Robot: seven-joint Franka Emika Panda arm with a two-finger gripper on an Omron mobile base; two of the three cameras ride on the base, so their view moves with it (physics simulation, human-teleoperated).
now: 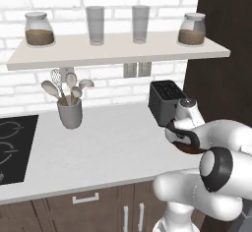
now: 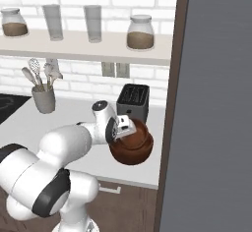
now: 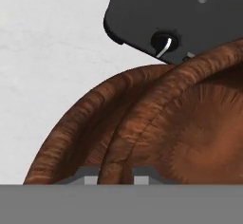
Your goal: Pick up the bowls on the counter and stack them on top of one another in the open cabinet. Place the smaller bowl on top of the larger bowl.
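Tool [image 2: 124, 128] pinches the larger bowl's [image 2: 132, 148] rim, shown close in hand view beside toaster [image 3: 180, 14].

No readable text, labels, brands, numbers or signs on anything.

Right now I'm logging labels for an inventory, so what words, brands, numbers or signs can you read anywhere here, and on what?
None can be read.
The jars, the glasses, the toaster, the utensil cup and the bowl in the gripper carry no lettering.
The stove top shows only ring outlines, no numbers.
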